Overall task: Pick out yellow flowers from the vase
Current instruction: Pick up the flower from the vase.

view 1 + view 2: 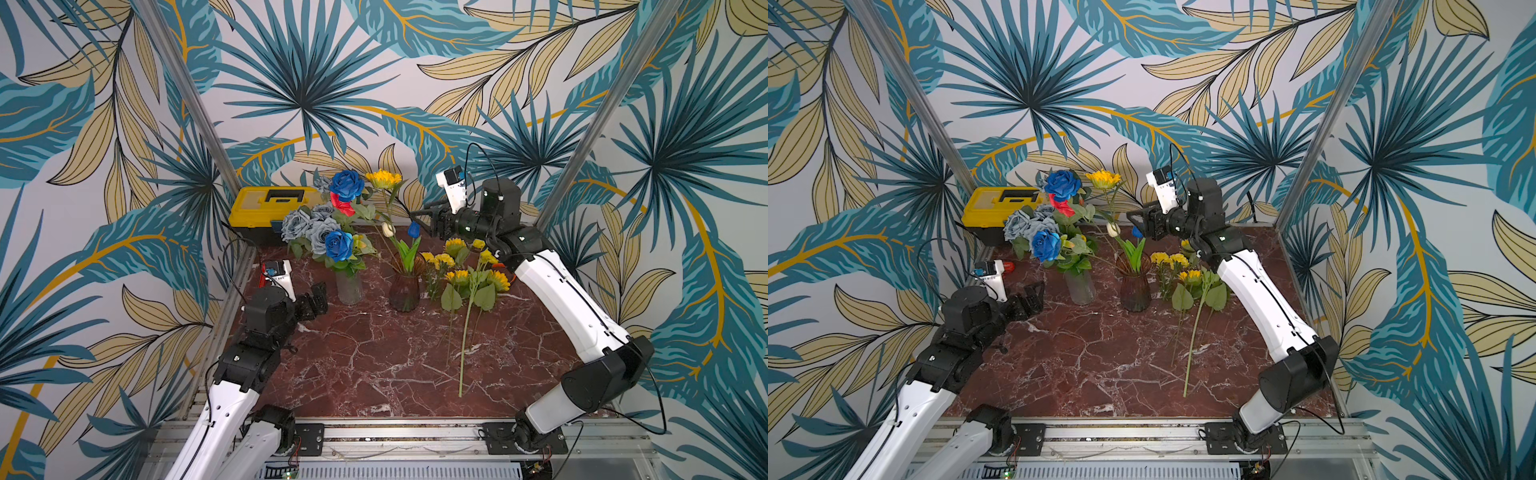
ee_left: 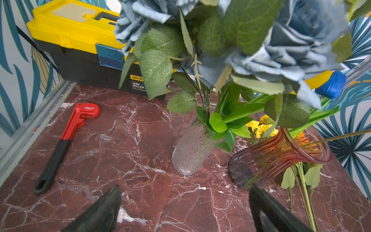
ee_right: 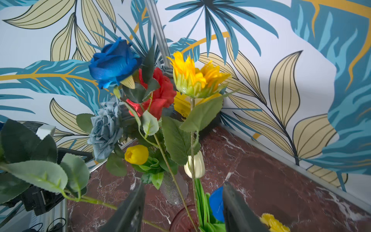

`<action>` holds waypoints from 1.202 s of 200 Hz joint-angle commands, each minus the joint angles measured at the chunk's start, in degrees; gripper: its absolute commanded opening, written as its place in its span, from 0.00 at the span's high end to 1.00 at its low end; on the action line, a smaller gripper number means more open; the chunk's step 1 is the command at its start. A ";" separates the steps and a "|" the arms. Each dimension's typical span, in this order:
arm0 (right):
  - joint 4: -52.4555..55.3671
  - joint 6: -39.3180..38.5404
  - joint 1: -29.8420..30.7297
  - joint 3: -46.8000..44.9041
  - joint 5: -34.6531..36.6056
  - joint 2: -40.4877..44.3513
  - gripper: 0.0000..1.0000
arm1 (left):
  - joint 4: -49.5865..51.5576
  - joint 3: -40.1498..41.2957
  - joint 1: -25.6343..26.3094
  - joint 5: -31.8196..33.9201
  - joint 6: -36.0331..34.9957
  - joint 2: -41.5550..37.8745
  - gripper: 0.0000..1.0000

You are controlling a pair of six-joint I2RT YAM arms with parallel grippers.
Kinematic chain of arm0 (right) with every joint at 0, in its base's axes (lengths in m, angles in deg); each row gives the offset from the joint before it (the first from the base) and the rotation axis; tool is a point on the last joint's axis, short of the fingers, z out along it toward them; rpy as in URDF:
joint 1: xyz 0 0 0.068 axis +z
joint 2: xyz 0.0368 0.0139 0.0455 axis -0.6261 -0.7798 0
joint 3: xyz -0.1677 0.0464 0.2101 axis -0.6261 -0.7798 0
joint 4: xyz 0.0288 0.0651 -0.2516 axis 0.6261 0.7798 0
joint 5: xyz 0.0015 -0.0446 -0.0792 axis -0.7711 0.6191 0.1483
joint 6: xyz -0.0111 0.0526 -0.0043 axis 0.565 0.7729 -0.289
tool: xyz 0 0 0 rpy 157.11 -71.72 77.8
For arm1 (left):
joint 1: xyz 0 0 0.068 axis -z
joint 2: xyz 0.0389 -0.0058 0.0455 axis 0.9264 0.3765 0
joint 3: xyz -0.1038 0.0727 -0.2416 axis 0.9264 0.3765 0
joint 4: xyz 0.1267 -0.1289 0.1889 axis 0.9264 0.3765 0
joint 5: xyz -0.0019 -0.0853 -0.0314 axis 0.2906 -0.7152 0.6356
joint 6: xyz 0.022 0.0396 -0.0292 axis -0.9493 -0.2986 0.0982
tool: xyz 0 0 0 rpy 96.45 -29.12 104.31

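Note:
A tall yellow sunflower (image 1: 383, 178) (image 1: 1104, 178) (image 3: 196, 76) stands in the amber ribbed vase (image 1: 404, 291) (image 1: 1135, 291) (image 2: 277, 156) together with a white and a blue tulip. My right gripper (image 1: 419, 212) (image 1: 1136, 214) (image 3: 184, 184) hovers above that vase. Its jaws are apart, and the sunflower's thin stem runs between them untouched. Several yellow flowers (image 1: 461, 276) (image 1: 1187, 276) lie on the table right of the vase. A yellow tulip bud (image 3: 136, 154) sits among the roses in the clear vase (image 1: 349, 286) (image 2: 192, 148). My left gripper (image 1: 318, 295) (image 2: 184, 187) rests open and empty left of it.
Blue, grey and red roses fill the clear vase. A yellow and black toolbox (image 1: 270, 208) stands at the back left, with a red wrench (image 2: 76, 122) lying on the marble top in front of it. Patterned walls and metal posts close in three sides.

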 commanded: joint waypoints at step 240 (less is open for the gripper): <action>9.85 -5.88 6.58 18.17 5.90 -19.67 0.66 | -1.72 0.54 -1.81 -2.43 0.39 -0.20 0.01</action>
